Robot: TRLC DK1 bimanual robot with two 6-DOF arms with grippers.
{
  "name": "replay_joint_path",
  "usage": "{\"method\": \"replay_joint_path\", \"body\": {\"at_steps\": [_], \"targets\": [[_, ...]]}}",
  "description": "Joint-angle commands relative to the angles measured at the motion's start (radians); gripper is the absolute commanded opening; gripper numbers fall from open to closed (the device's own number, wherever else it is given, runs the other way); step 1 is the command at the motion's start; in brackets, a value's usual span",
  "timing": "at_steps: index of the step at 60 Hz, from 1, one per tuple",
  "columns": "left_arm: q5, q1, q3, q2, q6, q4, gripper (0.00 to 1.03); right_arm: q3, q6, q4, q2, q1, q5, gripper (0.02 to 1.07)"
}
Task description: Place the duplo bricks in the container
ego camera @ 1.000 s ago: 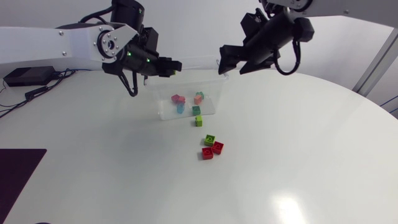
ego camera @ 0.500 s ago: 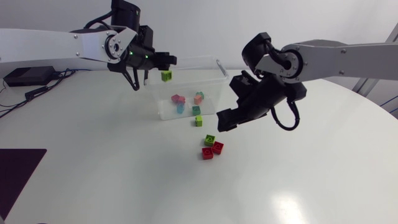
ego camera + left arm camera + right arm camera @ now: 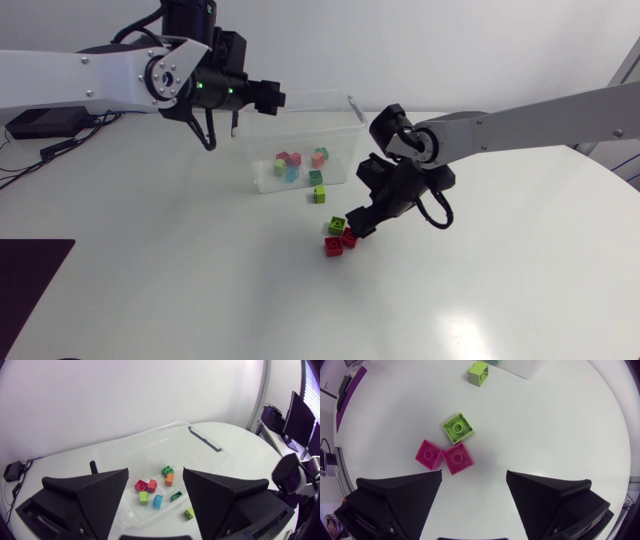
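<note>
On the white table (image 3: 500, 300), the left gripper (image 3: 270, 97), wide open, has dropped a lime brick (image 3: 143, 497) into the container (image 3: 262, 178). The right gripper (image 3: 358, 222), also wide, has come down over three loose bricks (image 3: 334, 247) nearer, ready for picking.

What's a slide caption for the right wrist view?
Open right gripper above a square lime-green plastic duplo brick and two red duplo bricks, clustered on the white table.
</note>
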Motion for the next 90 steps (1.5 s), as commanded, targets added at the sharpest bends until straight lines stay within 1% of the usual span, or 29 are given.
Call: {"method": "replay_joint_path", "body": {"at_steps": [1, 5, 7, 11, 19, 22, 30, 35, 38, 39, 44, 47, 54, 59, 70, 78, 90], "targets": [[0.001, -0.044, -0.08, -0.11, 0.067, 0.008, 0.78, -0.009, -0.034, 0.019, 0.043, 0.004, 0.009, 0.9], [0.003, -0.068, -0.12, -0.159, 0.102, -0.014, 0.78, -0.004, -0.043, 0.02, 0.06, 0.01, 0.012, 0.9], [0.008, -0.087, -0.137, -0.185, 0.126, -0.051, 0.78, -0.003, -0.048, 0.019, 0.069, 0.016, 0.014, 0.9], [0.018, -0.11, -0.171, -0.227, 0.149, -0.083, 0.78, 0.001, -0.056, 0.019, 0.085, 0.025, 0.015, 0.9], [0.06, -0.148, -0.212, -0.273, 0.214, -0.21, 0.78, 0.013, -0.063, 0.013, 0.105, 0.044, 0.022, 0.9], [0.063, -0.159, -0.228, -0.277, 0.243, -0.255, 0.78, 0.019, -0.063, 0.011, 0.109, 0.05, 0.028, 0.9], [0.064, -0.18, -0.286, -0.291, 0.289, -0.288, 0.78, 0.057, -0.065, -0.001, 0.131, 0.059, 0.034, 0.9], [0.069, -0.194, -0.318, -0.294, 0.309, -0.305, 0.78, 0.08, -0.065, -0.009, 0.149, 0.064, 0.035, 0.87], [0.071, -0.207, -0.336, -0.296, 0.32, -0.307, 0.78, 0.091, -0.065, -0.012, 0.162, 0.07, 0.037, 0.86], [0.071, -0.211, -0.341, -0.296, 0.323, -0.308, 0.78, 0.094, -0.065, -0.012, 0.166, 0.071, 0.04, 0.84], [0.077, -0.228, -0.362, -0.288, 0.335, -0.318, 0.78, 0.103, -0.068, -0.016, 0.178, 0.078, 0.04, 0.72], [0.078, -0.24, -0.373, -0.277, 0.349, -0.318, 0.78, 0.105, -0.069, -0.016, 0.18, 0.079, 0.04, 0.62], [0.087, -0.254, -0.384, -0.24, 0.367, -0.318, 0.78, 0.093, -0.071, -0.016, 0.175, 0.079, 0.035, 0.44], [0.09, -0.271, -0.393, -0.205, 0.389, -0.311, 0.78, 0.07, -0.071, -0.009, 0.157, 0.075, 0.035, 0.33], [0.09, -0.322, -0.393, -0.104, 0.416, -0.278, 0.78, 0.01, -0.079, -0.004, 0.054, 0.036, 0.034, 0.32], [0.09, -0.355, -0.379, -0.035, 0.432, -0.248, 0.78, -0.003, -0.079, -0.018, -0.03, -0.008, 0.022, 0.32], [0.09, -0.372, -0.326, 0.07, 0.444, -0.23, 0.78, -0.004, -0.074, -0.052, -0.141, -0.06, -0.035, 0.32]]}}
